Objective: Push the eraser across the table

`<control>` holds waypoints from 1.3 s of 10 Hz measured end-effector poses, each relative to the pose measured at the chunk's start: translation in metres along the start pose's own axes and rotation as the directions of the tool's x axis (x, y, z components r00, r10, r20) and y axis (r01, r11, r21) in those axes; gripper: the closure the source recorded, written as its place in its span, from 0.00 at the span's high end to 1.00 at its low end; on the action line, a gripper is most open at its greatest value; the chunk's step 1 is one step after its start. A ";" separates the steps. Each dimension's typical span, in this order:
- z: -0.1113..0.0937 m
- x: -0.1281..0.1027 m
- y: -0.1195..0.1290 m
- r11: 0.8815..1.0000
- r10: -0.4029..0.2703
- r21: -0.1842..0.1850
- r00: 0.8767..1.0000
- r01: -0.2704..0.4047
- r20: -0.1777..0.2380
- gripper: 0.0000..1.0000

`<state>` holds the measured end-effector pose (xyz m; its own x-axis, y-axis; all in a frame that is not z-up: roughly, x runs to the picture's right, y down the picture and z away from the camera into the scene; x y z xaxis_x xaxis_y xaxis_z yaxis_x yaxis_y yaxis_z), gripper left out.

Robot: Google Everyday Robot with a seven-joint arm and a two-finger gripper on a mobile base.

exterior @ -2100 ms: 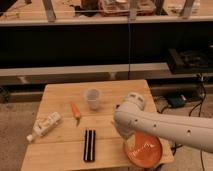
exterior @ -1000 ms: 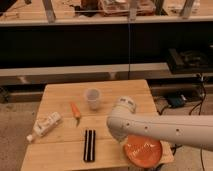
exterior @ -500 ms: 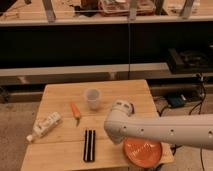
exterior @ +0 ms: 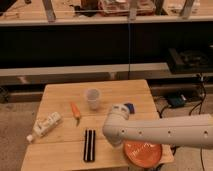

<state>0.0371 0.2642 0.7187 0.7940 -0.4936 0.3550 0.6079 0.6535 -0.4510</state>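
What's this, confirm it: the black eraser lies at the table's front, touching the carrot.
Wrong: the camera view shows the eraser at the table's front but apart from the carrot, which lies farther back. The gripper, jaws shut, is by the eraser.

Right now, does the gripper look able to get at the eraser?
Probably yes. The eraser lies alone near the front edge of the table, and the arm's end link hangs just right of it with only bare wood between. The gripper itself, shut, is hidden behind that link.

black eraser (exterior: 89, 145), light wood table (exterior: 60, 97), orange carrot (exterior: 75, 111)
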 end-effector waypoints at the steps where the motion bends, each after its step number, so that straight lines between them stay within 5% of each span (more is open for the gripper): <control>1: 0.003 -0.004 -0.001 1.000 -0.011 -0.001 1.000 0.011 0.000 0.00; 13: 0.029 -0.025 -0.004 0.998 -0.068 -0.013 0.998 0.068 0.008 0.00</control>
<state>0.0144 0.2906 0.7354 0.7507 -0.5323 0.3914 0.6606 0.6109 -0.4363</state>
